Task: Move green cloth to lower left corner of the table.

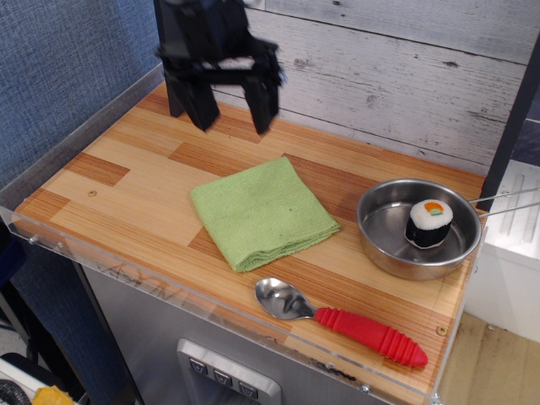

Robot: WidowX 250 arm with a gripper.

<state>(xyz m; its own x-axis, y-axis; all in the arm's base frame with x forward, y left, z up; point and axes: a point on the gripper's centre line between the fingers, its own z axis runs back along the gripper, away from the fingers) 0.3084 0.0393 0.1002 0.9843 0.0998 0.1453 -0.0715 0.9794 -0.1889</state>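
The wood-plank table [126, 181] with a clear rim has bare room left of the fuzzy, square green cloth [263, 213] lying mid-table. The black gripper [233, 110] hangs above the cloth's far corner, jaws spread, seemingly holding nothing. Right: a steel pan [419, 229] holding a sushi roll [429, 223]; a red-handled spoon [342, 321] lies near the front edge.

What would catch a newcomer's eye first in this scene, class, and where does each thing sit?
First, the green cloth, folded flat in the middle of the table, with the black gripper hanging open above its far edge, touching nothing. Next, to the right, the steel pan holding a sushi roll. Last, the spoon with a red handle lying along the near edge.
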